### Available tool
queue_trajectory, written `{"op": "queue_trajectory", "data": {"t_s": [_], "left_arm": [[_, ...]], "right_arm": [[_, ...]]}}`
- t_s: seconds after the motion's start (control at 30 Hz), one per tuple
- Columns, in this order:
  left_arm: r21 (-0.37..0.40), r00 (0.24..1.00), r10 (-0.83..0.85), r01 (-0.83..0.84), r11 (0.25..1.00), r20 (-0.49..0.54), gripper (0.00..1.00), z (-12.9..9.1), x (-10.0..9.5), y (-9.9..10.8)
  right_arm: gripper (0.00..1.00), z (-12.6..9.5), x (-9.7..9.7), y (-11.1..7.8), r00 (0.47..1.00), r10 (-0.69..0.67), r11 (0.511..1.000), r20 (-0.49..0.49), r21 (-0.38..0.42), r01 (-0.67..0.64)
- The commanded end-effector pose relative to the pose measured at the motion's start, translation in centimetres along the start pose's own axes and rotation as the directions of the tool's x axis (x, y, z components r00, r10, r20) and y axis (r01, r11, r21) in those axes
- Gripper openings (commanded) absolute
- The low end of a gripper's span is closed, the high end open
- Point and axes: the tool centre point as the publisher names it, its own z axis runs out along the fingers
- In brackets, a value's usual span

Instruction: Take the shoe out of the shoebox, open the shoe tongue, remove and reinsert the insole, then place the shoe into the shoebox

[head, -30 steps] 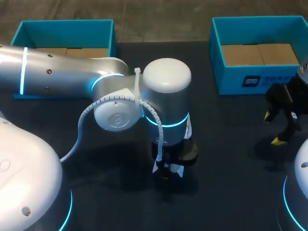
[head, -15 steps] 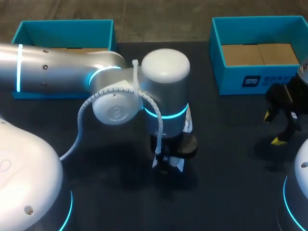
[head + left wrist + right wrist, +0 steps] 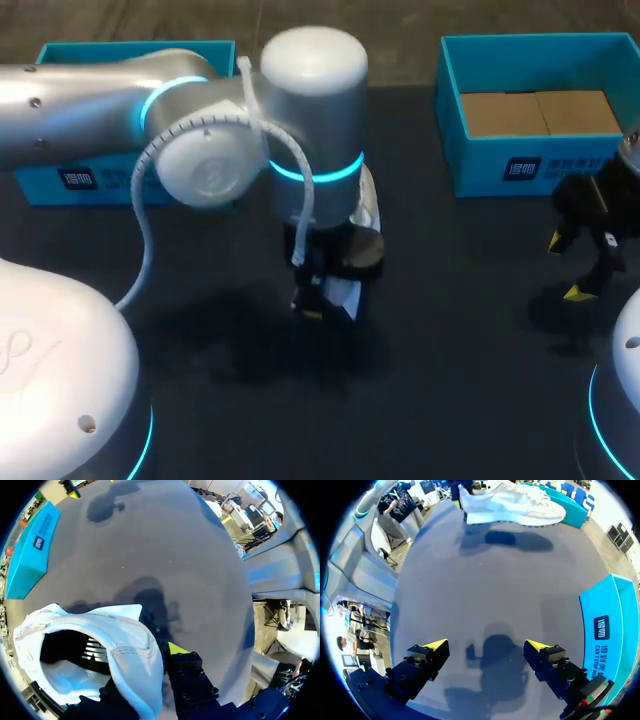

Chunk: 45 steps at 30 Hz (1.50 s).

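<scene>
**Item:** white shoe (image 3: pixel 127 647), hanging clear of the table near its centre; shoebox (image 3: pixel 470 165) at its 2 o'clock.
**Hold:** left gripper (image 3: pixel 315 305) pinches the heel collar; right gripper (image 3: pixel 487 647) gapes empty at 3 o'clock.
**Handling (judged):** light, with a soft, yielding upper. Grip the firmer heel.

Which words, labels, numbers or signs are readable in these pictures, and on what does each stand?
Right shoebox, outer wall: a dark square logo and white characters, too blurred to read.
Left shoebox, outer wall: the same kind of print, too small to read.
Shoe, inside: black stripes only, no readable word.
</scene>
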Motion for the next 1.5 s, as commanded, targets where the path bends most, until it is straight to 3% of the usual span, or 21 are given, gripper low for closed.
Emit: {"op": "queue_trajectory", "data": {"t_s": [0.03, 0.33, 0.53, 0.97, 1.07, 1.5], "left_arm": [[0.013, 1.000, 0.005, -0.005, 1.000, 0.016, 0.00, -4.6, 0.4, 2.8], [-0.007, 0.999, 0.006, -0.006, 1.000, 0.034, 0.00, -10.6, -1.6, 6.3], [-0.054, 1.000, 0.018, -0.016, 0.998, 0.021, 0.00, -13.6, -3.4, 10.0], [-0.040, 0.993, -0.118, 0.119, 0.992, 0.029, 0.00, -17.1, -5.6, 23.8], [-0.089, 0.988, -0.154, 0.156, 0.984, 0.029, 0.00, -18.0, -5.7, 26.8], [-0.089, 0.988, -0.154, 0.156, 0.984, 0.029, 0.00, -18.0, -5.7, 26.8]], "right_arm": [[1.00, 0.0, 0.1, 0.0, 1.000, 0.001, 1.000, 0.001, 0.003, -0.001], [1.00, 0.0, 0.1, 0.0, 1.000, 0.001, 1.000, 0.001, 0.003, -0.001], [1.00, 0.0, 0.1, 0.0, 1.000, 0.001, 1.000, 0.001, 0.003, -0.001], [1.00, 0.0, 0.1, 0.0, 1.000, 0.001, 1.000, 0.001, 0.003, -0.001], [1.00, 0.0, 0.1, 0.0, 1.000, 0.001, 1.000, 0.001, 0.003, -0.001], [1.00, 0.0, 0.1, 0.0, 1.000, 0.001, 1.000, 0.001, 0.003, -0.001]]}}
